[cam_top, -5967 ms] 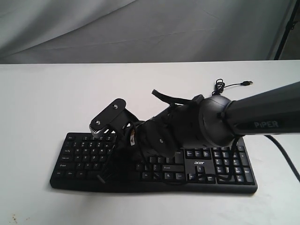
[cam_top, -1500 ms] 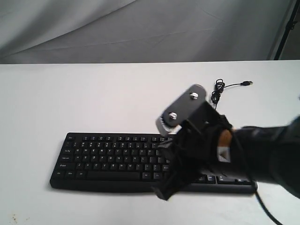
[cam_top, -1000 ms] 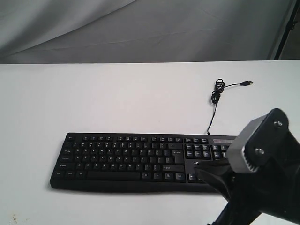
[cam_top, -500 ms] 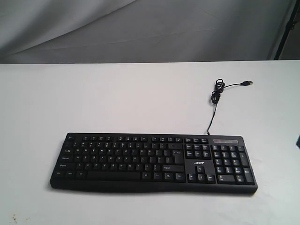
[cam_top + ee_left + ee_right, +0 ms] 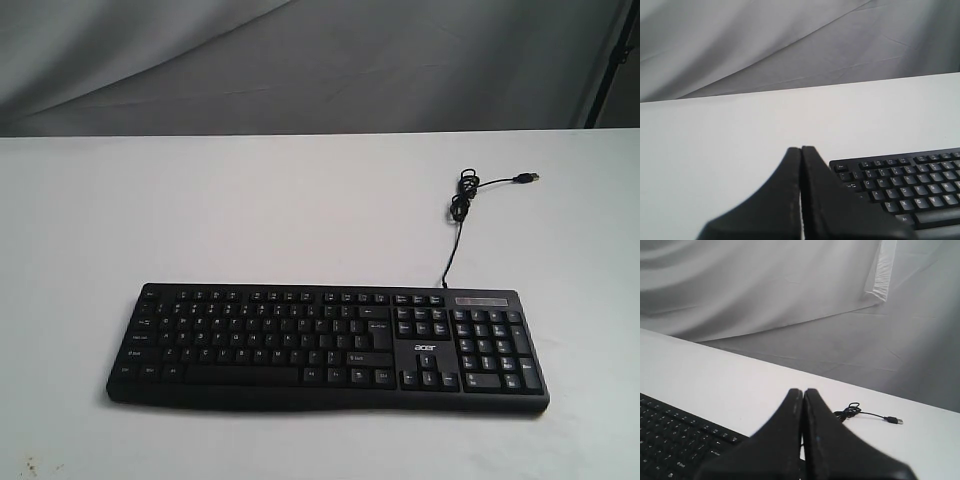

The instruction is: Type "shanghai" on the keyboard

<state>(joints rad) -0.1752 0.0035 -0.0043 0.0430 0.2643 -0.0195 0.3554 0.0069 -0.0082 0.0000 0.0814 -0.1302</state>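
Keyboard (image 5: 328,345): flat on your white table (image 5: 250,210), near its front edge.
Left gripper (image 5: 800,150): clenched, empty.
Right gripper (image 5: 803,391): clenched, empty.
Risk: descend off-centre and you likely press two neighbouring keys.

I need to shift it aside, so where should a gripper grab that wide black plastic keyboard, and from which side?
Probably the short right end of the wide black plastic keyboard, on the bare border beside the number pad, coming in low from the right. It lies flat, that border carries no keys, and the thin black cable leaves the far edge, out of the way.
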